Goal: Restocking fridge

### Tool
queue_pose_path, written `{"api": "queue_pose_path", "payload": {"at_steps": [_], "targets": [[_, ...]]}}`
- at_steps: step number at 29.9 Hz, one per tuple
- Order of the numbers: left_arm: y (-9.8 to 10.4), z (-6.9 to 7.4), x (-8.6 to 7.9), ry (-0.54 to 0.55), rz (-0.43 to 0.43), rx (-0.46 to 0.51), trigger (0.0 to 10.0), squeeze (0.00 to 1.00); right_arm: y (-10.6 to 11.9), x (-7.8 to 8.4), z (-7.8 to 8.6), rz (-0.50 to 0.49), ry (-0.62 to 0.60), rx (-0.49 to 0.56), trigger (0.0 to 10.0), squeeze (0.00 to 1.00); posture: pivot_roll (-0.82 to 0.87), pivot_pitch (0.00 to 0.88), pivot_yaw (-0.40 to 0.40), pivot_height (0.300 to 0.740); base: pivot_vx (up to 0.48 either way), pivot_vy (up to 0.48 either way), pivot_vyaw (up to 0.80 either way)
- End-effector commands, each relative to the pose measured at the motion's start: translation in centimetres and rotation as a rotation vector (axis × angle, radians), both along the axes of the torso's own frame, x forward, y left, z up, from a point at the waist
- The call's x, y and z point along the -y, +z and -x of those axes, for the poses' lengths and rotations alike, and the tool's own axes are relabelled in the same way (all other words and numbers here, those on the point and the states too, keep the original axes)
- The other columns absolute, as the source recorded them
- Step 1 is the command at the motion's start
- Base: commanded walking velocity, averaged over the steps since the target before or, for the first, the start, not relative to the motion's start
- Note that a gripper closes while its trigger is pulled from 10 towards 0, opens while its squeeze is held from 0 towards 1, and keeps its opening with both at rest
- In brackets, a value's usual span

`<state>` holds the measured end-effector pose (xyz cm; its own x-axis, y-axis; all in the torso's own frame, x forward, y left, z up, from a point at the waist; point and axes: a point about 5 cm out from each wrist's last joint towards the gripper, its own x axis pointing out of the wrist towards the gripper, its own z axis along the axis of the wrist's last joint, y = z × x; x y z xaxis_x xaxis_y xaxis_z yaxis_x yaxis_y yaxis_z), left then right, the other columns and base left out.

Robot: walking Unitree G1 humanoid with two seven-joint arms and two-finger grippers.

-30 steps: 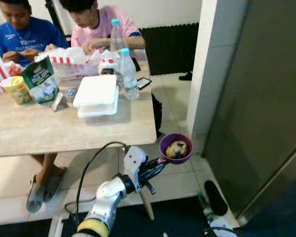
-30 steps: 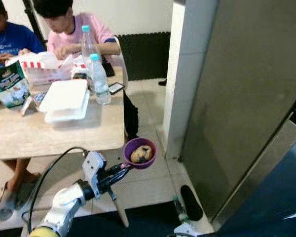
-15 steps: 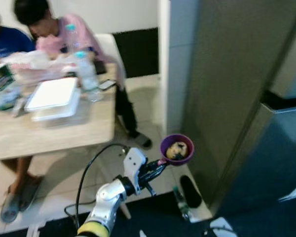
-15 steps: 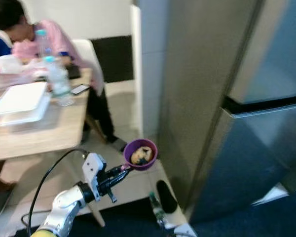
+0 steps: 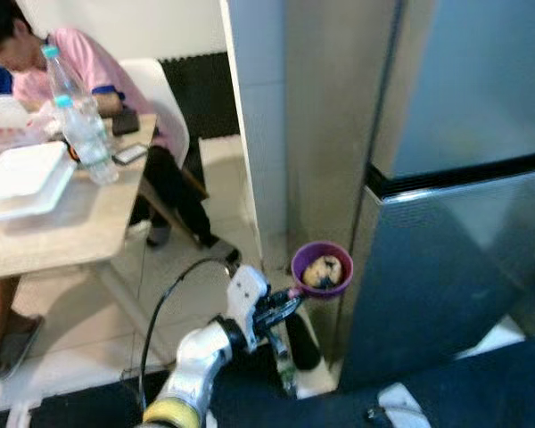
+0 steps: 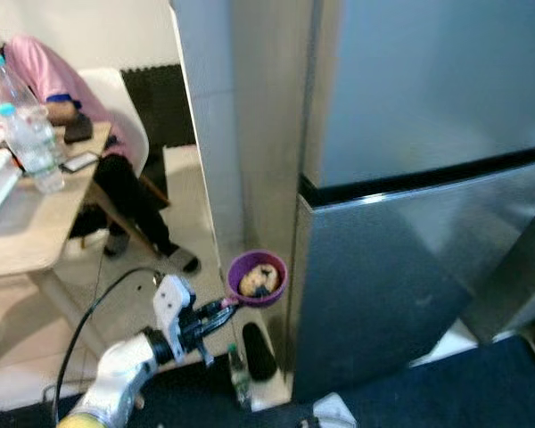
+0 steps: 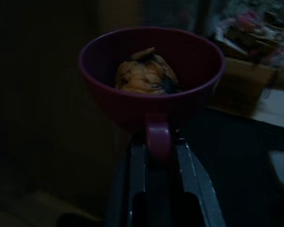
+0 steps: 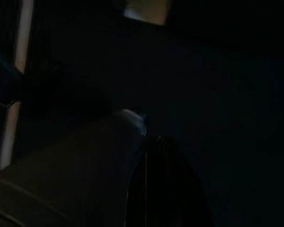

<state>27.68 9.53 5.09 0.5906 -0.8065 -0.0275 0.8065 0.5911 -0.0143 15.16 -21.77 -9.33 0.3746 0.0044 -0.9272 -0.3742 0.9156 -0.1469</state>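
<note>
A purple cup (image 5: 322, 268) with a browned piece of food (image 7: 146, 75) in it is held out in front of me at low height. My left gripper (image 5: 290, 292) is shut on the cup's handle (image 7: 157, 137), one finger on each side. The cup hangs just left of the steel fridge (image 5: 455, 178), close to the edge of its lower door (image 6: 410, 267). Both fridge doors are closed. My right arm is moving, and the right wrist view is too dark to make out much.
A white pillar (image 5: 259, 134) stands left of the fridge. Further left is a table (image 5: 62, 232) with bottles (image 5: 80, 125) and white boxes (image 5: 22, 178), a person in pink (image 5: 80, 62) and a white chair (image 5: 156, 98). A black shoe (image 6: 254, 352) and small bottle (image 6: 238, 370) lie on the floor.
The camera has swung right: the table slid to the left edge and the fridge front came into fuller view. The cup stays in my left gripper at the same height.
</note>
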Motion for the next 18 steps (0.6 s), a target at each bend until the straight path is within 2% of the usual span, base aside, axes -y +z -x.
{"api": "queue_pose_path", "payload": {"at_steps": [1, 5, 7, 8, 11, 13, 14, 15, 18], "targets": [[0.6, -0.4, -0.1, 0.012, 0.008, 0.026, 10.0, 0.0, -0.1, -0.6, 0.0, -0.024, 0.0, 0.011, 10.0, 0.0, 0.0, 0.02, 0.059, 0.74, 0.0, -0.274, 0.0], [0.5, -0.6, -0.4, 0.037, 0.006, 0.024, 10.0, 0.0, 0.7, -1.8, -1.8, -0.102, 0.065, 0.105, 10.0, 0.0, 0.0, 0.024, 0.054, 0.74, 0.0, 0.0, 0.0], [0.5, -0.6, -0.4, 0.037, 0.006, 0.024, 10.0, 0.0, 0.7, -1.8, -1.8, -0.102, 0.065, 0.105, 10.0, 0.0, 0.0, 0.024, 0.054, 0.74, 0.0, 0.0, 0.0], [0.5, -0.6, -0.5, 0.04, 0.002, 0.023, 10.0, 0.0, 1.1, -1.9, -2.7, -0.135, 0.08, 0.138, 10.0, 0.0, -0.01, 0.024, 0.055, 0.74, 0.0, 0.0, 0.0], [0.5, -0.6, -0.6, 0.043, 0.0, 0.023, 10.0, 0.0, 1.4, -2.0, -3.2, -0.154, 0.089, 0.157, 10.0, 0.0, -0.01, 0.024, 0.055, 0.74, 0.0, 0.0, 0.0], [0.4, -0.7, -0.8, 0.048, -0.007, 0.021, 10.0, 0.0, 2.7, -1.7, -5.1, -0.209, 0.14, 0.215, 10.0, 0.0, -0.01, 0.024, 0.053, 0.74, 0.0, 0.0, 0.0], [0.4, -0.7, -0.8, 0.048, -0.007, 0.021, 10.0, 0.0, 2.7, -1.7, -5.1, -0.209, 0.14, 0.215, 10.0, 0.0, -0.01, 0.024, 0.053, 0.74, 0.0, 0.0, 0.0], [0.4, -0.6, -0.9, 0.05, -0.009, 0.022, 10.0, 0.0, 3.4, -1.4, -6.0, -0.228, 0.162, 0.241, 10.0, 0.0, -0.01, 0.023, 0.051, 0.74, 0.0, 0.0, 0.0], [0.2, -0.6, -1.4, 0.061, -0.021, 0.018, 10.0, 0.0, 6.3, -0.7, -9.1, -0.366, 0.23, 0.333, 10.0, 0.0, -0.01, 0.022, 0.048, 0.74, 0.0, 0.0, 0.0]]}}
